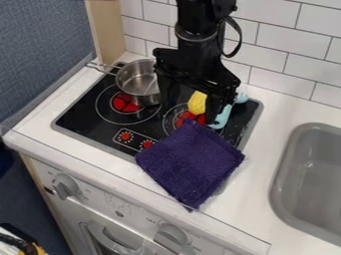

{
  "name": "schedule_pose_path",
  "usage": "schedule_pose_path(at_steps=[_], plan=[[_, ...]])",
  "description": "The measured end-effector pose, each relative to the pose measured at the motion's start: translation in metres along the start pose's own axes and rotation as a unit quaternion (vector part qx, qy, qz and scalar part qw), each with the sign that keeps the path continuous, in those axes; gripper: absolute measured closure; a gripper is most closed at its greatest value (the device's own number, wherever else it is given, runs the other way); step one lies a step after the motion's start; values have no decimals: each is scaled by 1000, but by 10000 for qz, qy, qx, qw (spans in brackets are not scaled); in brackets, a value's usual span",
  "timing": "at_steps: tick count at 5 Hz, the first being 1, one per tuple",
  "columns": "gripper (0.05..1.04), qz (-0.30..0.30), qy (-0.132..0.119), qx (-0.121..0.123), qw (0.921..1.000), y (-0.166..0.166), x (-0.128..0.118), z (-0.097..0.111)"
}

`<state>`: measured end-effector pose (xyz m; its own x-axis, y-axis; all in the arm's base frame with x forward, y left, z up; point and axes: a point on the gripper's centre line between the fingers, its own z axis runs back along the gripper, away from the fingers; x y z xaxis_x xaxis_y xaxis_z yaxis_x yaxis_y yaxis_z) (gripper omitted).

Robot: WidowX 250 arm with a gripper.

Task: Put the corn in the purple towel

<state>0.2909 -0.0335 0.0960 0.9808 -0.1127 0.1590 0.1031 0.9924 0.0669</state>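
Observation:
The gripper (190, 111) hangs over the back right part of the stove, its two fingers spread wide apart. Between them, in this view, shows the yellow corn (197, 102), nearer to the right finger; its upper end is partly covered by the gripper. Whether a finger touches the corn, I cannot tell. The purple towel (192, 162) lies spread out in front of the corn, across the stove's front right edge and onto the white counter.
A metal pot (136, 82) stands at the stove's back left, beside the gripper. Just right of the corn lies a light-blue utensil (222, 117). The grey sink (309, 169) is at the right, and a tiled wall (273, 47) rises behind.

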Motion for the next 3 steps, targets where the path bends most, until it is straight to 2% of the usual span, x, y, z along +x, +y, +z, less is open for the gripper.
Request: schedule_pose_path(at_steps=[1,2,3], plan=[[83,-11,152,5,9999,-1,-2,-9],[83,175,142,13,9997,8,10,-17],[83,533,9,-12,9986,23,33,-30]])
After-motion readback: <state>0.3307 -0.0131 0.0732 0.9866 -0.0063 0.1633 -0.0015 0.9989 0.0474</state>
